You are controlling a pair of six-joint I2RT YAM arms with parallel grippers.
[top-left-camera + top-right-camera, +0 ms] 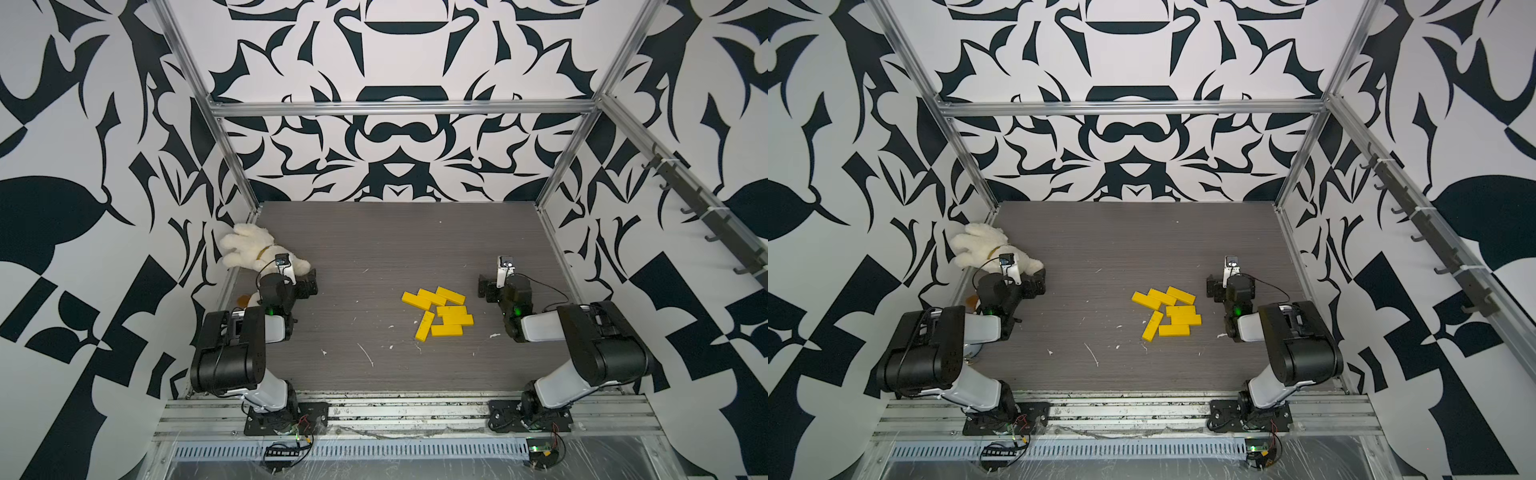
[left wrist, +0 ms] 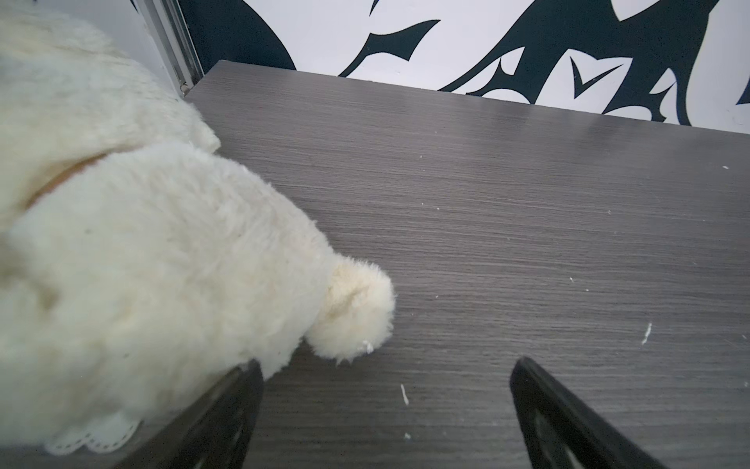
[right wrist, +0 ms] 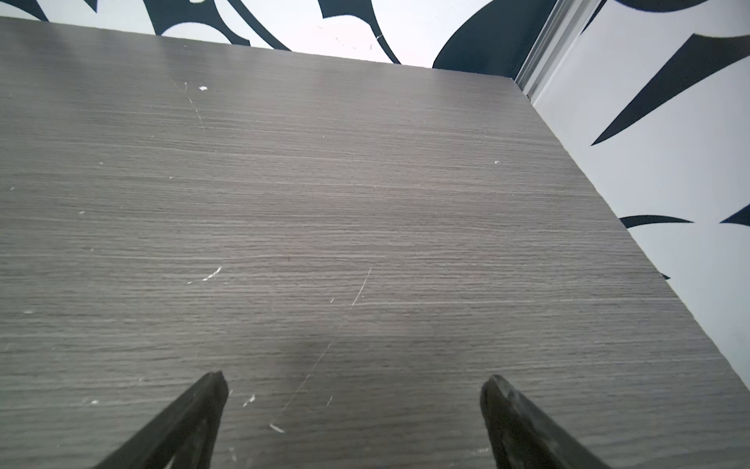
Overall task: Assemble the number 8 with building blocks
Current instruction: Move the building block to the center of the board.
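Both of our grippers stand with jaws spread and nothing between them. The right gripper is over bare tabletop, and the left gripper is just beside a white plush toy whose shaggy fur overlaps one finger in the wrist view; we cannot tell whether it touches. The building blocks lie flat in a loose cluster on the right half of the table, between the two arms but nearer the right one, well apart from the toy. We count seven: three side by side at the far end, staggered, long axes crosswise but slanting toward the near right; three more ranged one behind another, long axes crosswise; and one at the near-left edge pointing almost front to back, slightly tilted. They are smooth, bright yellow, flat rectangular bars. Our table is grey wood-grain laminate flecked with white scratches and crumbs, boxed in by an aluminium frame and walls printed with bold black-and-white shapes.
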